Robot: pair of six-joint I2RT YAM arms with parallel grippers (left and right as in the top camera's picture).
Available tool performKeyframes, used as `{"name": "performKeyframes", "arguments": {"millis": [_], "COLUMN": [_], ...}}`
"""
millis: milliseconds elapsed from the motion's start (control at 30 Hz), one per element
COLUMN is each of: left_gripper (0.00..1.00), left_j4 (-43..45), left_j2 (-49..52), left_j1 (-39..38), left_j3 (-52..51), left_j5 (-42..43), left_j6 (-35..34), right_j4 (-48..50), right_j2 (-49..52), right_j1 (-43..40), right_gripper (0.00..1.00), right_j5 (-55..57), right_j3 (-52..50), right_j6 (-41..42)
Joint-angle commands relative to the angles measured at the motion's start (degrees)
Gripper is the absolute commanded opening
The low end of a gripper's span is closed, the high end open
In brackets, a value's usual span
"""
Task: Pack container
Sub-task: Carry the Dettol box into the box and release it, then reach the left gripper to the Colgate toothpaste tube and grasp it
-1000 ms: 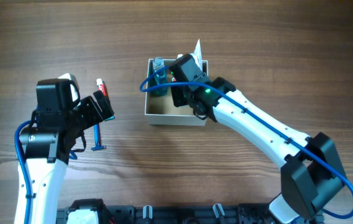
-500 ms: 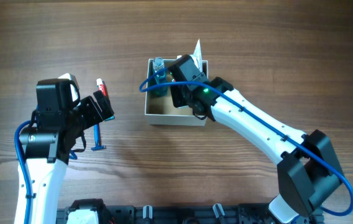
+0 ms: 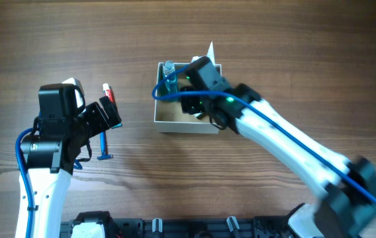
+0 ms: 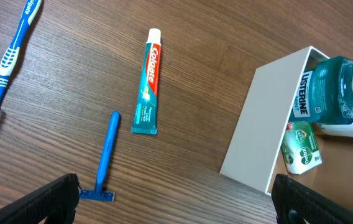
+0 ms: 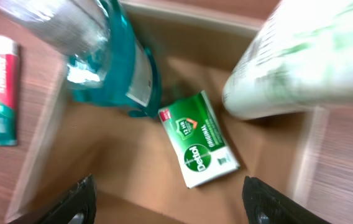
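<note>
We are holding our left claw (image 4: 175, 190) wide open high over the table (image 4: 58, 112), gripping nothing, with its two fingers (image 4: 49, 200) showing at the bottom corners of the left wrist view. Just above them one blue razor (image 4: 105, 160) is lying. One toothpaste tube (image 4: 148, 81) is lying higher up, near the middle, and one blue toothbrush (image 4: 9, 56) is lying at the upper left. At the right edge the container (image 4: 260, 127) is sitting on the table. Our right claw (image 5: 170, 196) is hovering over it, spread wide and holding nothing. Inside we are counting three things. One green soap packet (image 5: 198, 146) is lying flat on the floor, one teal mouthwash bottle (image 5: 111, 62) is sitting at the upper left, and one white-and-green bottle (image 5: 294, 62) is leaning at the upper right.
</note>
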Motion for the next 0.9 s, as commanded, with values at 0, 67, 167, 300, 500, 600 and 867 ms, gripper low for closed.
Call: {"name": "performKeyframes", "arguments": {"millis": [0,67,167,300,500,600,867], "left_gripper": [1.0,1.0,1.0,1.0,0.99,0.99,1.0], "left_j4": [-0.1,0.0,-0.3,-0.7,-0.6,-0.9,-3.7], "left_j2": [0.1,0.1,0.1,0.3,8.7,16.5,42.6], "left_j1": [-0.3,-0.3,-0.3,-0.3,0.4,0.4,0.6], "left_j3": [0.9,0.9,0.9,1.0,6.9,12.9,26.4], "left_j5": [1.5,1.5,1.5,1.5,1.1,1.1,1.3], "left_j6": [-0.5,-0.5,-0.5,-0.5,-4.2,-4.7,-5.1], "right_j4": [-2.7,-5.6,-8.3,-13.0,-18.8,-19.0,-18.9], "right_j2": [-10.6,-14.8,-18.9,-18.7,-10.4,-6.9,-3.1], "right_j1": [1.0,-0.2,-5.5,-16.8,-29.0,-29.2,-29.1], "right_gripper": [0.81,1.0,1.0,1.0,1.0,1.0,1.0], "right_j5": [9.0,13.4,10.4,0.9,-10.6,-11.1,-11.5], "right_j3": [0.3,0.3,0.3,0.3,0.3,0.3,0.3], "right_j6": [0.6,5.0,7.7,5.9,-0.9,-1.7,-4.5]}}
